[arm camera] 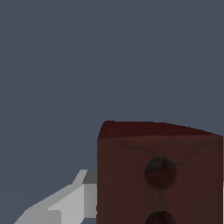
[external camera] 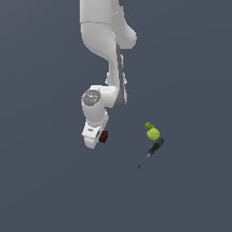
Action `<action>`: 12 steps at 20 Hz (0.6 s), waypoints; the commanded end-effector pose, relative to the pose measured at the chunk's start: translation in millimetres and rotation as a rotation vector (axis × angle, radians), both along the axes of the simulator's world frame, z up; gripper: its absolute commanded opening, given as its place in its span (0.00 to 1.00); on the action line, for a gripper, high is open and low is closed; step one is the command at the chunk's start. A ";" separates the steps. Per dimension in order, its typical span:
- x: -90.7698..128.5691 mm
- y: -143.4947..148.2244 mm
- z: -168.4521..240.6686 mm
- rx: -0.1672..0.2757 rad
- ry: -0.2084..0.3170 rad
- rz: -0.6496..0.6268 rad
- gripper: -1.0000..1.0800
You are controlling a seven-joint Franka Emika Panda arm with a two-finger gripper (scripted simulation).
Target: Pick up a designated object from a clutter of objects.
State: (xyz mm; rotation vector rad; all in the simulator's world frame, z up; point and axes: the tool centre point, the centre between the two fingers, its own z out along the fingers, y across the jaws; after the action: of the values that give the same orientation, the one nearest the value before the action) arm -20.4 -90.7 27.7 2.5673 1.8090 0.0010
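The dark maroon brick (external camera: 103, 136) sits at the tip of my gripper (external camera: 99, 137), apart from the other items. In the wrist view the brick (arm camera: 159, 175) fills the lower right of the frame close up, with round holes on its facing side. One grey finger (arm camera: 65, 205) presses against its side; the other finger is hidden. The jaws look closed on the brick. The yellow-green ball (external camera: 153, 133), a small green piece (external camera: 148, 125) and the black-handled screwdriver (external camera: 152, 152) lie together toward the exterior view's right.
The white arm (external camera: 108, 45) comes down from the top of the exterior view. The ground is a plain dark grey-blue surface (external camera: 45, 181).
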 end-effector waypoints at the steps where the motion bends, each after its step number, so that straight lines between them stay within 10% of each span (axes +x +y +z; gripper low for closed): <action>1: -0.4 0.2 -0.8 0.000 0.001 0.000 0.00; 12: -2.9 -2.9 10.7 0.000 0.000 0.000 0.00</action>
State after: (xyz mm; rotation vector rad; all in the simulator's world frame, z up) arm -23.3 -92.3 33.8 2.5683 1.8106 -0.0017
